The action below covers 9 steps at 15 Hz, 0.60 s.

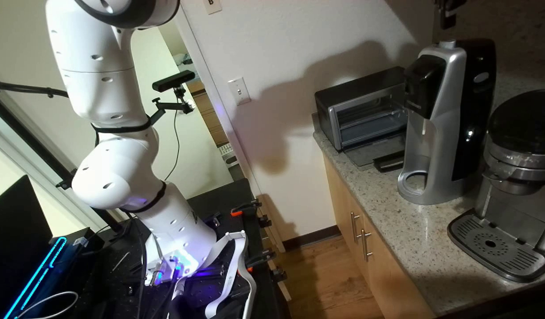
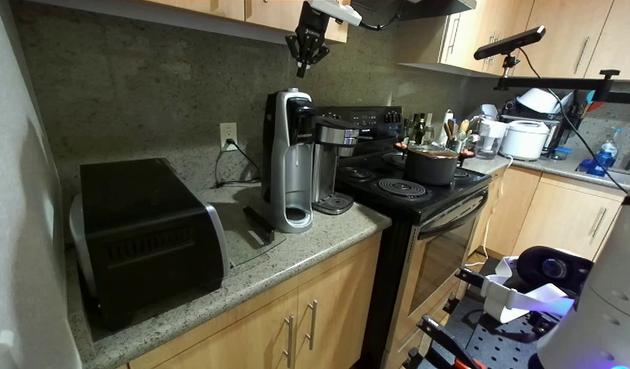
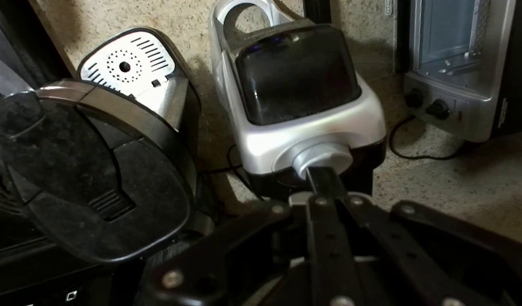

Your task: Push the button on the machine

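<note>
Got a toaster oven [image 2: 150, 241] far L in an exterior view, then the tall silver-and-black machine [image 2: 281, 169] on the counter, betw. the oven and a dark-topped appliance [image 2: 323, 169]. Can spot a round silver button [image 3: 323, 155] on top of the machine, w/ the gripper [image 2: 301, 72] hanging just above, aimed down w/ fingers [image 3: 326, 182] brought together, holding nothing AFAICT. Further R, see a stove [image 2: 432, 197] w/ a pot [image 2: 430, 169] on it. Looks roughly lined up for the press IMO, prob not pushed yet.

Could slide off the cap if lowered a bit off-center, b/c of that skinny tip. Could also rock the tall, narrow machine w/ an angled or too-hard shove. Might clip the dark-topped appliance if swung that way, given so little room there.

Watch depth most, tbh. In the wrist view, see the tip overlapping the button's edge, almost like contact. Check both exterior views and find clear air in betw. Can see a control knob [image 3: 438, 109] on the oven only in the wrist view, and the pot only in an exterior view.
</note>
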### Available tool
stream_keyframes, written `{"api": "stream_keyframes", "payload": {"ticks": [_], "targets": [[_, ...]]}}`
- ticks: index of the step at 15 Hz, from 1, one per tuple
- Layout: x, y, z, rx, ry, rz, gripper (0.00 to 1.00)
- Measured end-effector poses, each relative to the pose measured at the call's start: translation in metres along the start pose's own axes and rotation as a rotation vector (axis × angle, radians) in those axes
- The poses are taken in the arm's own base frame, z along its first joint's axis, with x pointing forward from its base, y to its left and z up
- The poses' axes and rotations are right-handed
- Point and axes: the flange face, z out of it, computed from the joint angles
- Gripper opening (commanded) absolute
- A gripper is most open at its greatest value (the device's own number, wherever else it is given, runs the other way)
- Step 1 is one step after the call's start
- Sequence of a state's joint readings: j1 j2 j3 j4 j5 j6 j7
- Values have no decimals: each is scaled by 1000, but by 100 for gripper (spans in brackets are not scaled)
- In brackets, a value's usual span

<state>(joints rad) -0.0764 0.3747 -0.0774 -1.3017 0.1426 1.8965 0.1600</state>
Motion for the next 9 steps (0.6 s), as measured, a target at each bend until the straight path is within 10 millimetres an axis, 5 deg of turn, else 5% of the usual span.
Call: {"api": "stream_keyframes", "payload": {"ticks": [9], "targets": [[5, 2, 15, -2, 9, 4, 0]]}}
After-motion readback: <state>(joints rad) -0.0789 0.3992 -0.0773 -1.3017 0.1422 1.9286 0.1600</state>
